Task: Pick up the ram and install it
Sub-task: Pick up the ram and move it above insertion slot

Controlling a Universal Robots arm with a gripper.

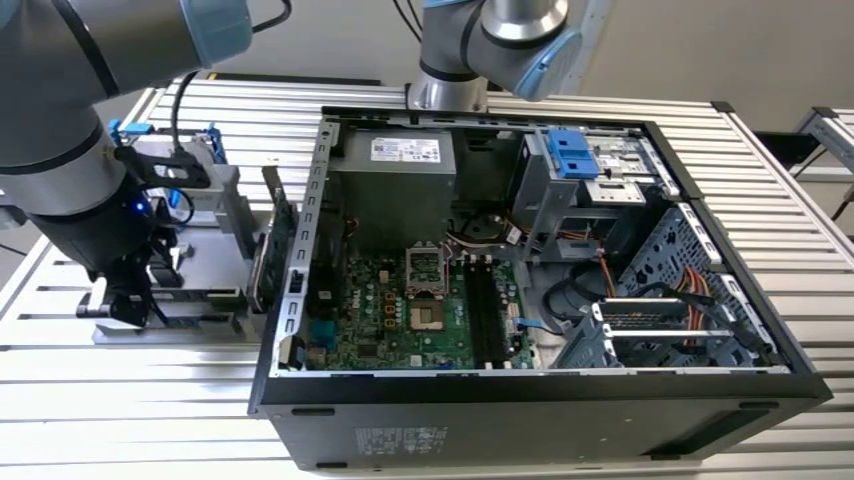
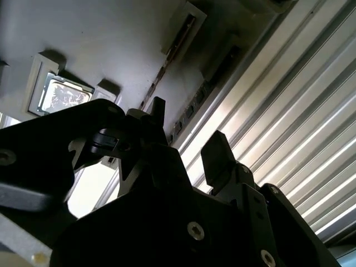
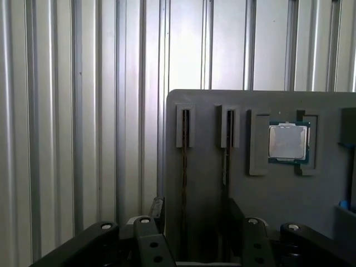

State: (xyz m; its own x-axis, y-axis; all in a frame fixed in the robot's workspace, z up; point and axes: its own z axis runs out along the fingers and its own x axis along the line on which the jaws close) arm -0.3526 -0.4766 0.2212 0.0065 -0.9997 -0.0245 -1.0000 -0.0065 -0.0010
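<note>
Two ram sticks stand on edge in narrow slots of a grey parts holder (image 3: pixel 267 200). In the first wrist view they show as thin dark lines, one ram stick (image 3: pixel 184 167) beside the other (image 3: pixel 226 161). In the second wrist view a ram edge (image 2: pixel 162 69) runs along its slot. My gripper (image 3: pixel 194 214) hangs just over the holder, open, its black fingers (image 3: pixel 157 208) apart on either side of the sticks' near ends with nothing clamped. The second wrist view shows the same gap in the gripper (image 2: pixel 189 130). In the exterior view the gripper (image 1: pixel 127 300) is low at the left.
The open computer case (image 1: pixel 534 385) lies to the exterior view's right of the holder, its motherboard (image 1: pixel 400 310) exposed. A green expansion card (image 1: pixel 274 235) stands upright between holder and case. A processor chip (image 3: pixel 288 143) sits in the holder. A second arm (image 1: pixel 494 40) stands behind the case on the ribbed metal table (image 1: pixel 134 420).
</note>
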